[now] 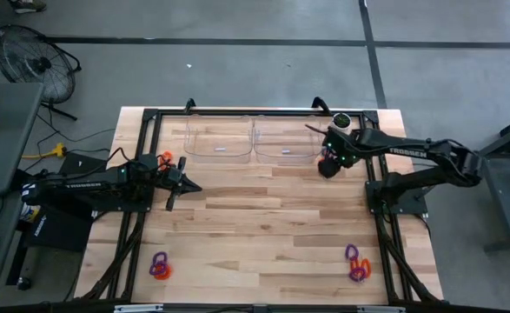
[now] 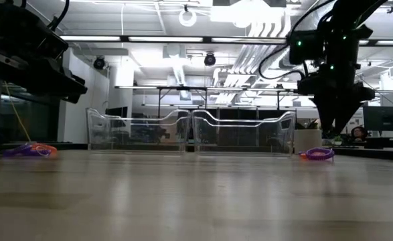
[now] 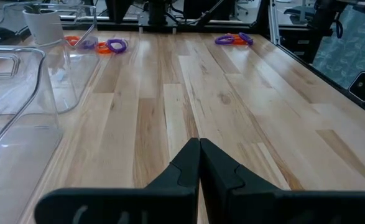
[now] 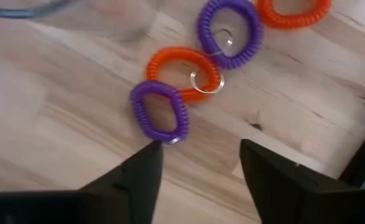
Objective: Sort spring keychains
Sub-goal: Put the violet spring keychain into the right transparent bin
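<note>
— From above, how far along is it looking?

— Barely; both clear bins (image 1: 253, 139) are looking empty; spring keychains (image 1: 356, 263) are lying in clusters at the tabletop (image 1: 263, 226) corners.

— And the wrist views?

— Left end effector (image 3: 199, 163) is sitting shut, empty; right end effector (image 4: 198, 163) is gaping over a purple keychain (image 4: 160, 111), gripping nothing.

Overhead, table-level and two wrist cameras share the wooden table (image 1: 263, 217).

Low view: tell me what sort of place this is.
Probably a robotics lab or workshop: exposed ceiling ducts, a wooden table carrying clear bins, and a monitor at a workstation behind.
</note>
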Motion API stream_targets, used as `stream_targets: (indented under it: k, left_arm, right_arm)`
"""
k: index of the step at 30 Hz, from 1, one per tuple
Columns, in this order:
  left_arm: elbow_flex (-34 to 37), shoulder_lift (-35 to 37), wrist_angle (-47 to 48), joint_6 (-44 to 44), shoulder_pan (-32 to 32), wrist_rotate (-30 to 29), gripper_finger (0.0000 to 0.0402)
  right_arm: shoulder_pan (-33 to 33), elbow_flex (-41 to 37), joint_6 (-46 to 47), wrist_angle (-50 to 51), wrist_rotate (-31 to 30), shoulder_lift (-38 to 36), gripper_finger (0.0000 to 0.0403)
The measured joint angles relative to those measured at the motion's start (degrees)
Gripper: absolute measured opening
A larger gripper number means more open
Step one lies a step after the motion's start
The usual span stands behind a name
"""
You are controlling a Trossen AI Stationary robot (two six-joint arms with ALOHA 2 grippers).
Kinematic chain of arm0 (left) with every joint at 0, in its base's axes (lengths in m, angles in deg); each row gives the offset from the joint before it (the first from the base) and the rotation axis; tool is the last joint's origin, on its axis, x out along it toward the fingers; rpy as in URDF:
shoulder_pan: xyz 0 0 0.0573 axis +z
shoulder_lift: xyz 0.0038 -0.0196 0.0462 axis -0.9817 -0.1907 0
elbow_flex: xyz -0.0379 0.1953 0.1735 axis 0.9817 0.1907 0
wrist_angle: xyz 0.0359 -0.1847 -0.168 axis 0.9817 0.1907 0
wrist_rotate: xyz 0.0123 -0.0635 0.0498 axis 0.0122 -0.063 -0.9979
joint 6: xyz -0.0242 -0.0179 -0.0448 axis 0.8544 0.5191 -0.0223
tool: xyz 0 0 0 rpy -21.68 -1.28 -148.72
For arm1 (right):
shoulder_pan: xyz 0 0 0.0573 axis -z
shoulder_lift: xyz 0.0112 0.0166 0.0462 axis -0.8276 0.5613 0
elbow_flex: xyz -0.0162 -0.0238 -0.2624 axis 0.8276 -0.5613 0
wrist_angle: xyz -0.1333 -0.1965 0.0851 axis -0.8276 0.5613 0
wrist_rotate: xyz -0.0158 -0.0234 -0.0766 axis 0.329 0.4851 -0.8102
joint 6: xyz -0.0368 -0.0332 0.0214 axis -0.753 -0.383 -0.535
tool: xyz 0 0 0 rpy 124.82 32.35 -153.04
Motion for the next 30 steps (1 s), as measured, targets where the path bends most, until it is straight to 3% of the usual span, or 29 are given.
stream_targets:
  k: [6, 22, 30]
  left_arm:
    - [0.0, 0.0, 0.0, 0.0, 0.0, 0.0, 0.0001]
    - [0.0, 0.0, 0.0, 0.0, 0.0, 0.1, 0.0001]
    - [0.0, 0.0, 0.0, 0.0, 0.0, 0.1, 0.0001]
  right_arm:
    - [1.3, -2.8, -0.2, -6.3, 4.5, 5.2, 0.0247]
    - [3.2, -3.6, -2.7, -11.7, 1.3, 12.9, 0.0247]
    - [3.2, -3.6, 0.4, -11.8, 5.2, 13.1, 0.0196]
